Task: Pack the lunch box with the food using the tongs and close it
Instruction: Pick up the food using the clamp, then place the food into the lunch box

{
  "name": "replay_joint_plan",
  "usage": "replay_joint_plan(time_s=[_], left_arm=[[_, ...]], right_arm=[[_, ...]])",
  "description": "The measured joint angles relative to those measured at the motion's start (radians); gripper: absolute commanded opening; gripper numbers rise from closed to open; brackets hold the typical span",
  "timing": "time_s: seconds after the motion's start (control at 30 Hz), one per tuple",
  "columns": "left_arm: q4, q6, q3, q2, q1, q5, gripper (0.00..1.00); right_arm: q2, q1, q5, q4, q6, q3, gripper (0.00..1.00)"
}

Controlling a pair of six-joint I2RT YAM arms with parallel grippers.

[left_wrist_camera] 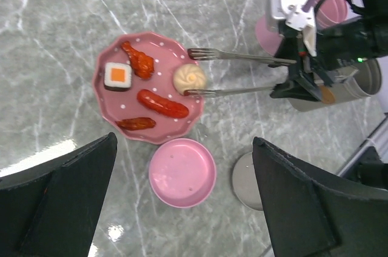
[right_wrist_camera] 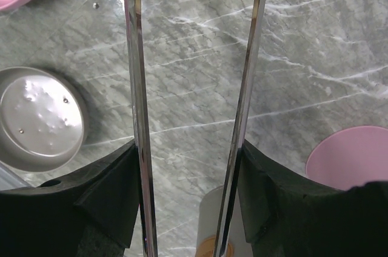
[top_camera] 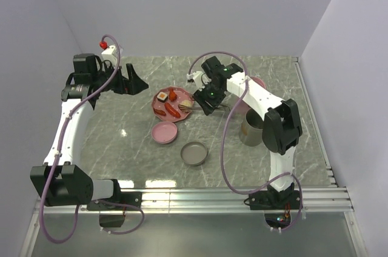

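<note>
The pink dotted plate (left_wrist_camera: 115, 96) carries the food: a sushi roll (left_wrist_camera: 117, 75), a beige bun (left_wrist_camera: 190, 79), a red sausage (left_wrist_camera: 162, 103) and two other red-brown pieces. My right gripper (right_wrist_camera: 191, 196) is shut on the silver tongs (right_wrist_camera: 136, 87), whose arms stand apart. In the left wrist view the tongs (left_wrist_camera: 242, 57) reach over the plate rim with their tips on either side of the bun. The pink tub (left_wrist_camera: 327, 2) and grey tub (left_wrist_camera: 357, 84) stand behind the right arm. My left gripper (left_wrist_camera: 185, 208) hangs open, empty, to the left of the plate.
The grey lid (left_wrist_camera: 242, 181) lies on the marble table next to the pink lid, both upturned in front of the plate. In the top view the left gripper (top_camera: 138, 84) is left of the plate (top_camera: 159, 106), the right gripper (top_camera: 206, 98) just right of it.
</note>
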Motion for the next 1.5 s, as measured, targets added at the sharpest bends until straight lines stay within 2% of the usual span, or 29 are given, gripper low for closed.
replay_joint_plan(time_s=[0.3,0.4,0.53,0.73,0.93,1.2,1.5], left_arm=[[-0.026,-0.021,-0.003,-0.020,0.000,0.020,0.99],[-0.045,-0.020,-0.003,-0.020,0.000,0.019,0.99],[-0.061,-0.019,-0.003,-0.020,0.000,0.016,0.99],[-0.063,-0.026,-0.005,-0.033,0.000,-0.004,0.99],[-0.065,-0.029,-0.005,-0.044,0.000,-0.005,0.99],[0.031,-0.083,-0.089,-0.163,0.000,-0.041,0.99],[0.092,-0.107,-0.101,-0.183,0.000,-0.085,1.00]], right_arm=[[0.029,-0.003,-0.001,-0.004,-0.007,0.010,0.61],[0.031,-0.003,-0.002,-0.005,-0.007,0.010,0.57],[0.031,-0.003,-0.003,-0.008,-0.009,0.017,0.47],[0.031,-0.003,-0.005,-0.008,-0.009,0.021,0.38],[-0.008,-0.008,-0.027,-0.008,0.004,0.021,0.36],[-0.219,-0.058,-0.082,-0.007,0.037,0.014,0.36],[-0.590,-0.225,-0.136,-0.013,0.060,-0.134,0.37]])
